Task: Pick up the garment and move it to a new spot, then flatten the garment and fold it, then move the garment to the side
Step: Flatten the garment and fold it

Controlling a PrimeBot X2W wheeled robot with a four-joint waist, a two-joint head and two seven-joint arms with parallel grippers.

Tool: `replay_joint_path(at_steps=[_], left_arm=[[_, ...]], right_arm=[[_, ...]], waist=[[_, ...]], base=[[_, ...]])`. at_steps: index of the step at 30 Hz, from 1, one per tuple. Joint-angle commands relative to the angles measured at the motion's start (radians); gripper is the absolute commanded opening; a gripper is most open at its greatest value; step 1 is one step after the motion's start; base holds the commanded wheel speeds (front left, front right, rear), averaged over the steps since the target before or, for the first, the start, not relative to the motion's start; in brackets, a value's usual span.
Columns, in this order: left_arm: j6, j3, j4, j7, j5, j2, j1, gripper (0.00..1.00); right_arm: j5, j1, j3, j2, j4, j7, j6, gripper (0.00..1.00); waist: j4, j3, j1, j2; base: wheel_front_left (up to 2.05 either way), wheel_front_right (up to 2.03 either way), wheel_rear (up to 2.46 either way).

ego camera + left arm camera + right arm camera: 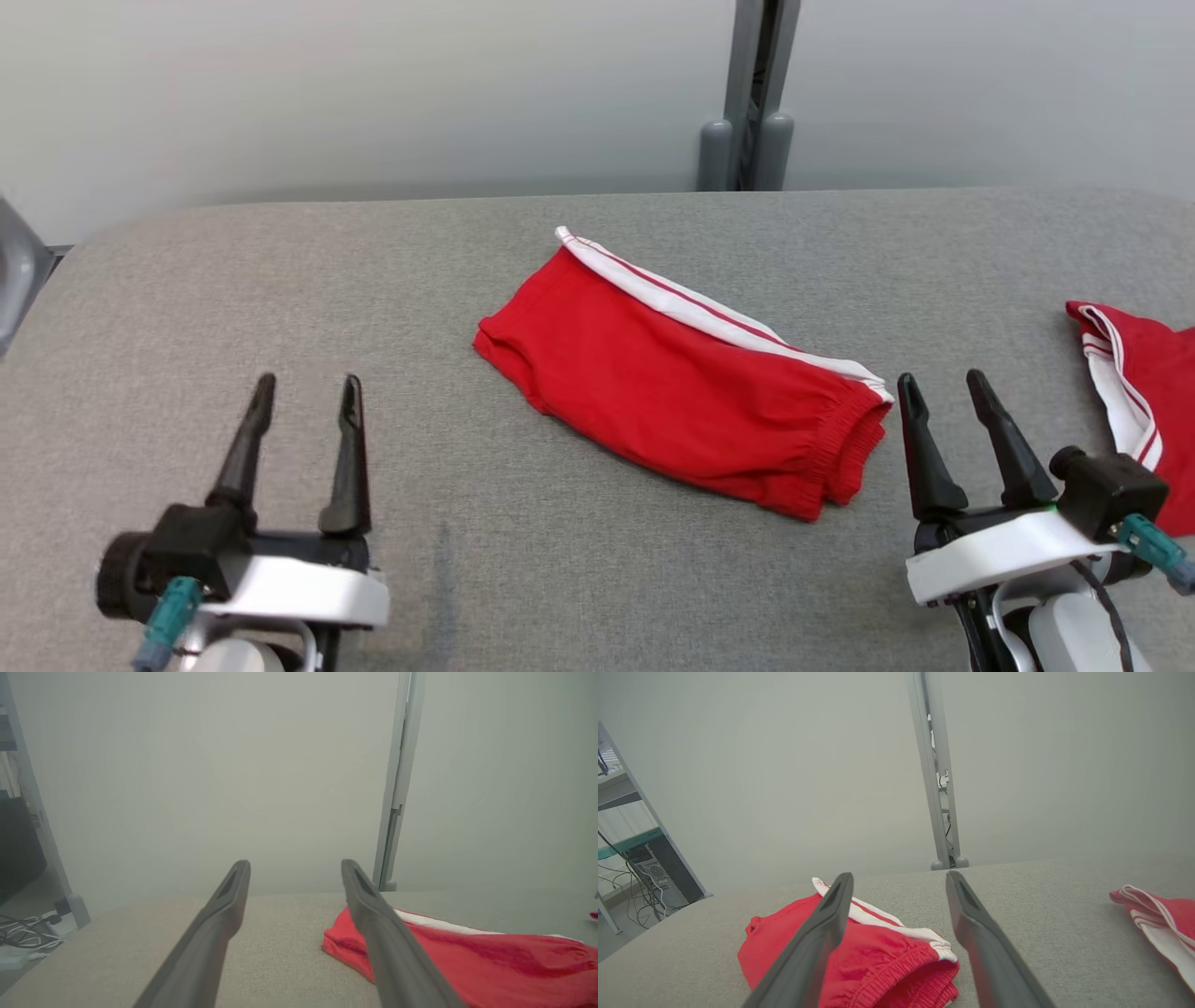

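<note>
Lying folded, red shorts (677, 378) sit just beside right gripper (945, 386).

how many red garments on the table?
2. Folded garment at the table centre; second garment at the right edge, cut off by the frame. Others may be out of view.

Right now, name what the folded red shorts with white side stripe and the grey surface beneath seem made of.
Red shorts: soft matte fabric, perhaps cotton or polyester; it creases and gathers at the waistband. Grey surface: matte woven cloth, finely speckled.
</note>
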Motion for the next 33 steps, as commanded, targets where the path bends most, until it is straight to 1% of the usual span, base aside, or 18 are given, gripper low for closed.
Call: replay_joint_path(at_steps=[1, 4, 7, 12, 13, 18, 20, 27, 33], left_arm=[[-0.012, 0.010, -0.001, 0.000, 0.015, -0.014, 0.010, 1.00], [-0.037, 0.043, 0.011, 0.000, 0.033, -0.063, 0.039, 1.00], [-0.069, 0.067, 0.022, 0.000, 0.060, -0.093, 0.047, 1.00], [-0.113, 0.091, 0.034, 0.000, 0.105, -0.118, 0.044, 1.00], [-0.113, 0.091, 0.034, 0.000, 0.105, -0.118, 0.044, 1.00], [-0.145, 0.101, 0.047, 0.000, 0.135, -0.137, 0.027, 1.00], [-0.153, 0.106, 0.051, 0.000, 0.142, -0.142, 0.029, 1.00], [-0.168, 0.123, 0.070, 0.000, 0.157, -0.152, 0.044, 1.00], [-0.174, 0.128, 0.080, 0.000, 0.164, -0.156, 0.037, 1.00]], right_arm=[[-0.009, 0.010, -0.004, -0.003, 0.001, 0.003, 0.000, 1.00], [-0.021, 0.020, -0.012, 0.009, 0.014, 0.013, 0.000, 1.00], [-0.037, 0.024, -0.009, 0.014, 0.029, 0.025, 0.000, 1.00], [-0.055, 0.012, -0.022, 0.028, 0.068, 0.051, 0.000, 1.00], [-0.055, 0.012, -0.022, 0.028, 0.068, 0.051, 0.000, 1.00], [-0.006, -0.003, -0.064, 0.041, 0.150, 0.103, 0.000, 1.00], [0.052, -0.011, -0.081, 0.041, 0.188, 0.126, 0.000, 1.00], [0.353, -0.031, -0.039, 0.041, 0.283, 0.174, 0.000, 1.00], [0.527, -0.050, -0.022, 0.041, 0.357, 0.208, 0.000, 1.00]], waist=[[0.007, -0.001, 0.0000, -0.0001], [0.019, -0.004, 0.0000, -0.0001], [0.028, -0.006, 0.0000, -0.0001], [0.039, -0.005, 0.0000, -0.0001], [0.039, -0.005, 0.0000, -0.0001], [0.055, 0.003, 0.0000, -0.0001], [0.062, 0.006, 0.0000, -0.0001], [0.083, 0.012, 0.0000, -0.0001], [0.099, 0.016, 0.0000, -0.0001]], base=[[0.00, 0.00, 0.00], [0.00, 0.00, 0.00], [0.00, 0.00, 0.00], [0.00, 0.00, 0.00], [0.00, 0.00, 0.00], [0.00, 0.00, 0.00], [0.00, 0.00, 0.00], [0.00, 0.00, 0.00], [0.00, 0.00, 0.00]])
